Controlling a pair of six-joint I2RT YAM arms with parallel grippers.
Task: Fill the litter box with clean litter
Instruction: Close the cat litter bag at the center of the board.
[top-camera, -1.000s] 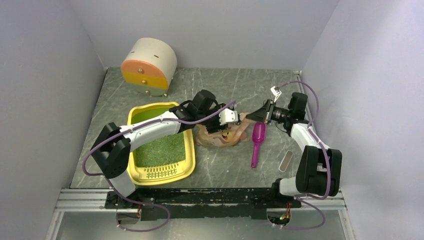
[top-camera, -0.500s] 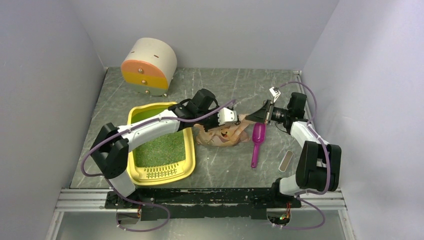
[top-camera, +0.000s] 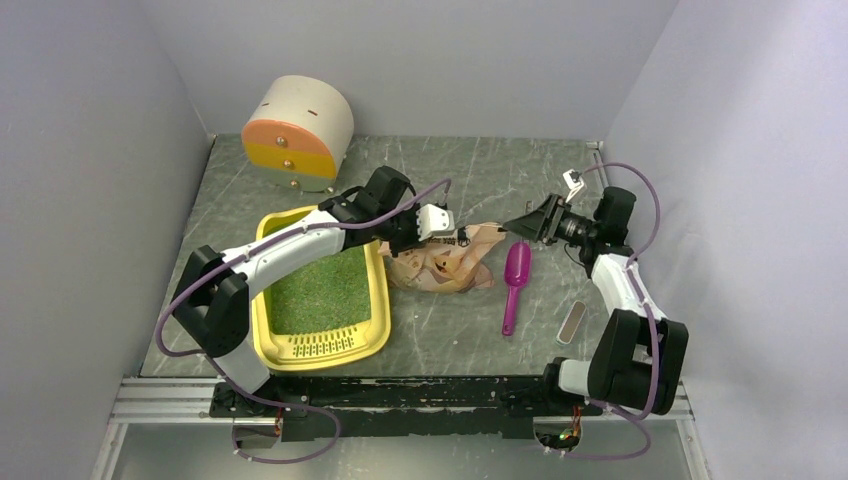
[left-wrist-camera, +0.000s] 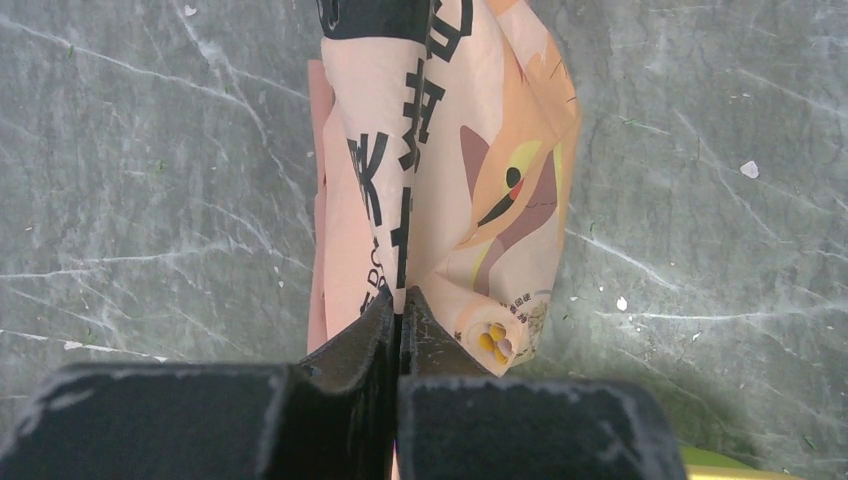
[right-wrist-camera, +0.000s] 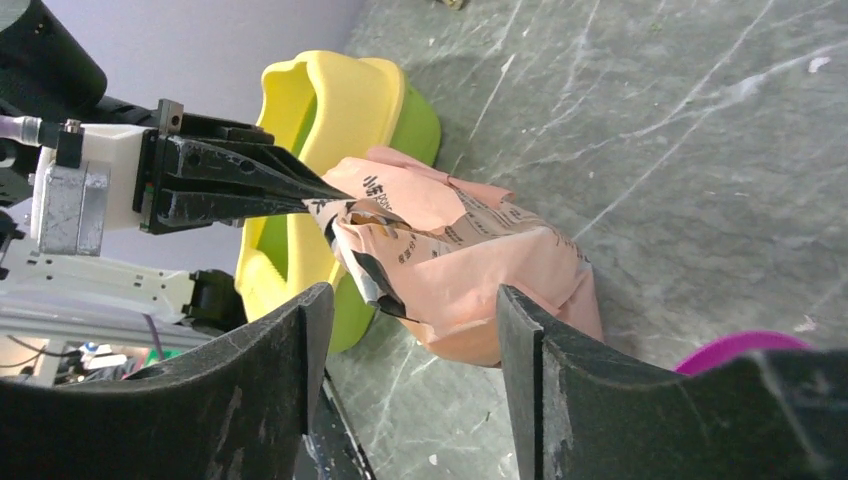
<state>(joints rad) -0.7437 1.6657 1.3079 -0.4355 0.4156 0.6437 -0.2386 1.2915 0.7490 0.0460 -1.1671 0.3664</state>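
My L gripper (left-wrist-camera: 400, 305) was shut on a top fold of the pink-beige litter bag (top-camera: 445, 265), prob. to keep it up off the surface (top-camera: 480, 330) for tipping. My R gripper (top-camera: 515, 226) stood wide, empty, just off the bag's other end and not touching. The litter box (top-camera: 383, 295) sat just beside the bag on its L, w/ clean litter (top-camera: 320, 295) covering its floor. Bag print: bold black characters I couldn't read, cartoon animal, tiny text illegible.
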